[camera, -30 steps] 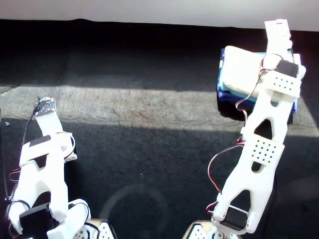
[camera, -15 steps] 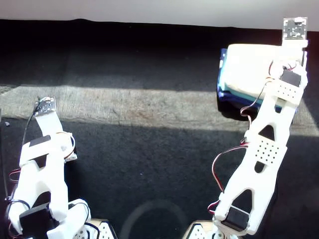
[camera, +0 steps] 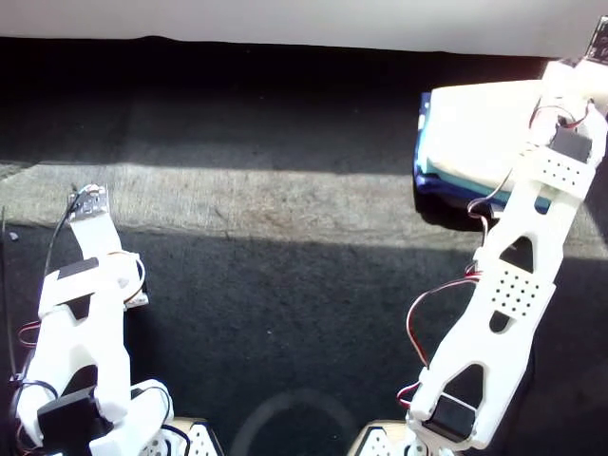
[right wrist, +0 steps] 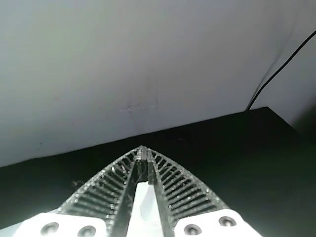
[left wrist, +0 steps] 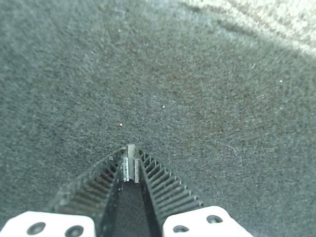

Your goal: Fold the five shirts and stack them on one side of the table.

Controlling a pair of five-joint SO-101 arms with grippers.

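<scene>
A stack of folded shirts (camera: 475, 128) lies at the back right of the table, with a cream one on top, a teal layer (camera: 465, 174) under it and a blue one (camera: 446, 190) at the bottom. My right arm (camera: 532, 228) stretches along the stack's right side toward the far right corner. In its wrist view the right gripper (right wrist: 142, 151) is shut and points at the white wall beyond the table's far edge. My left arm (camera: 81, 313) stands at the front left. The left gripper (left wrist: 129, 154) is shut, with nothing in it, just above the dark table cloth (left wrist: 197, 74).
A sunlit band (camera: 266, 199) crosses the dark table cloth from left to right. A white wall (camera: 285, 19) runs behind the far edge. A black cable (right wrist: 276, 69) hangs along the wall in the right wrist view.
The right arm has swung to the right and farther back, taking its gripper off the top of the stack toward the far right corner. The left arm has not moved.
</scene>
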